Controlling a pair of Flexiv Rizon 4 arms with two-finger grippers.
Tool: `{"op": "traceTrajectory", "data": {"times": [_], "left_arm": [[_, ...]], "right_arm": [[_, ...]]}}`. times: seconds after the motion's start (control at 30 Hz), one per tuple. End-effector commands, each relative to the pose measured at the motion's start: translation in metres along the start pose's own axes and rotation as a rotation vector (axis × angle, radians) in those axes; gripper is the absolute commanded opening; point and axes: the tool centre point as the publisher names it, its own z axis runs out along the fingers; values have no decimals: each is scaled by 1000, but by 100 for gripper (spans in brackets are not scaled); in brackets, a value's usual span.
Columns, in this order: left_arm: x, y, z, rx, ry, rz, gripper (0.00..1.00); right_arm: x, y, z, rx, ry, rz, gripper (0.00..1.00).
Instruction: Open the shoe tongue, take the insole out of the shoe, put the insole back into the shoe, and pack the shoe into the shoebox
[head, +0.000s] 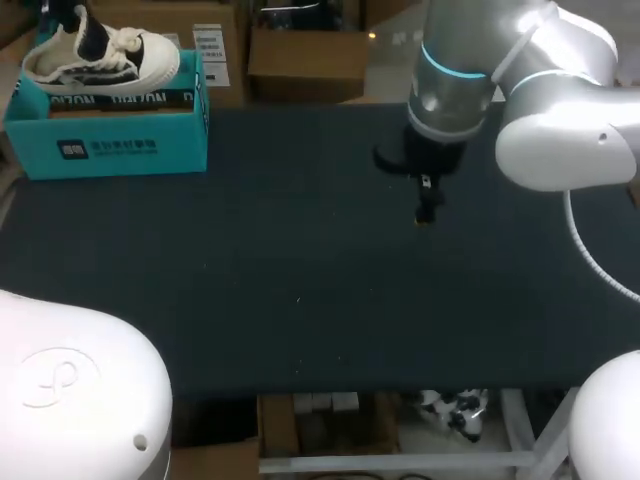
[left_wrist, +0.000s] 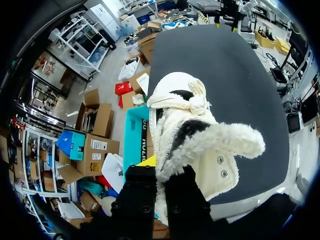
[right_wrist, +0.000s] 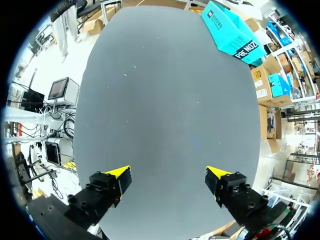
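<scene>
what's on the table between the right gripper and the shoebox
Nothing: in the head view only bare table lies between the right gripper and the teal shoebox topped by the shoe; the right wrist view agrees.

Glossy white left arm (head: 70, 390) and right arm (head: 560, 100), black at the ends.
Grey metal joint with a cyan light ring and a white cable on the right; embossed emblem and small screw hole on the left; right gripper (right_wrist: 167, 177) and left gripper (left_wrist: 161, 175) of black screw-studded blocks, yellow-tipped.
</scene>
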Motion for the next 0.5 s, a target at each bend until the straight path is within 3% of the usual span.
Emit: {"op": "traceTrajectory", "data": {"times": [0.03,0.23,0.5], "left_arm": [[-22,14,13,19,79,-15,0],[-33,36,23,12,91,-25,0],[-40,57,56,-7,139,-24,0]], "right_arm": [[-3,4,-1,24,26,0,100],[-3,4,-1,24,26,0,100],[-3,4,-1,24,26,0,100]]}}
